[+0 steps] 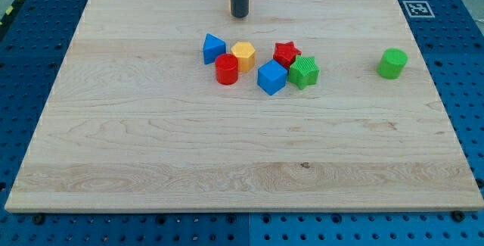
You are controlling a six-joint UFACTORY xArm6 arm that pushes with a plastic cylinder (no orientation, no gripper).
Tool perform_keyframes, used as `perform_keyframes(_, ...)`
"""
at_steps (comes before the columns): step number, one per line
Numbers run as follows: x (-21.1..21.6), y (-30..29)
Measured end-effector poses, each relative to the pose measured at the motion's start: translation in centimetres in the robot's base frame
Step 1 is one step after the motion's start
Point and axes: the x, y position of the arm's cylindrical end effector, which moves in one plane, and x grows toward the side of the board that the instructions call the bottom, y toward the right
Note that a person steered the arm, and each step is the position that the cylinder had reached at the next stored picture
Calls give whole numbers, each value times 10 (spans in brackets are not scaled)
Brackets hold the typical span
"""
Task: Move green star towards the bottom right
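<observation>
Pale, matt, grained wooden board (151,140); matt plastic-looking green star (304,72); perforated blue surround (30,64).

The green star (304,72) is hemmed in on two sides: the blue cube (271,77) touches it on the view's left, the red star (286,52) sits just above. Toward the view's bottom and bottom right, bare wooden board (227,170) lies open (nothing blocks that way). The green cylinder (392,63) stands well apart at right. My tip (240,16) is near the top edge, with open board down to the cluster.
</observation>
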Motion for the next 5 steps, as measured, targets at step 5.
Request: perform_keyframes(5,96,35)
